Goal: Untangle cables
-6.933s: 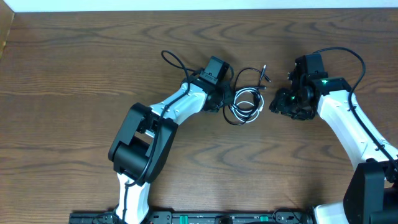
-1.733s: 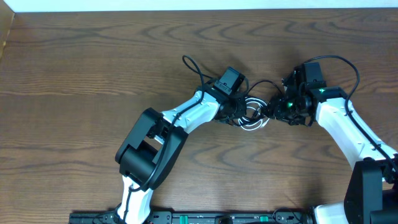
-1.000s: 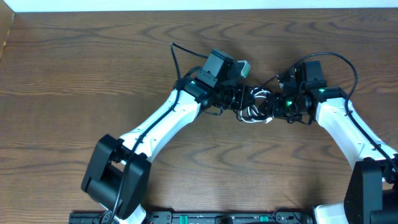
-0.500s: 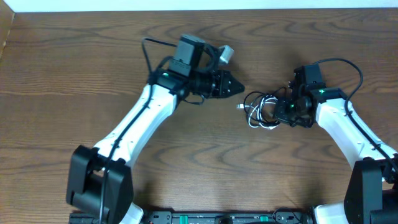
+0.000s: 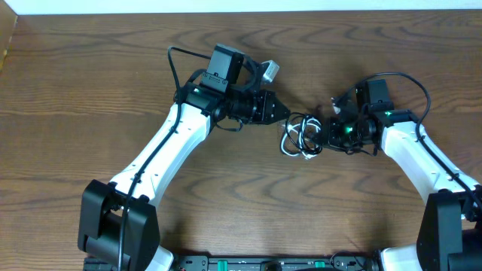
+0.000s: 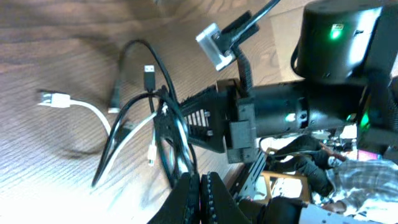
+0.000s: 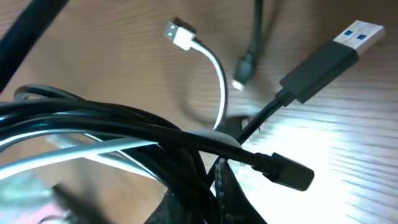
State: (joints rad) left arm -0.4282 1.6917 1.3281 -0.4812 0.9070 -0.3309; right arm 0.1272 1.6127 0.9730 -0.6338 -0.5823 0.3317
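Cables (image 5: 302, 136), one white and one black, hang in a loose coil from the right hand above the brown wooden bench (image 5: 90, 83), right of centre in the overhead view. The coil sits between the two hands, about as wide as it is deep, with no clear long axis.

The left hand (image 5: 283, 113) points right, toward the coil, with its tip just beside the coil's upper left edge. Its fingers are pressed together. In the left wrist view a black loop runs down close to the fingertips (image 6: 194, 184), but whether it touches them cannot be told.

The right hand (image 5: 329, 134) points left and meets the coil's right edge. It is closed, and in the right wrist view it pinches the black cable (image 7: 124, 121) where several strands bunch together. Those strands run roughly left to right across that picture.

The white cable (image 7: 220, 84) arcs up from the bunch, away from the right hand. Its small plug (image 7: 179, 33) points to the upper left. A black plug (image 7: 328, 55) with a blue insert hangs above the bench, its long axis slanting toward the upper right. A smaller black plug (image 7: 291, 173) lies just right of the pinch, pointing right.

In the left wrist view the white cable's plug lies flat on the bench and points left, well away from the left hand.
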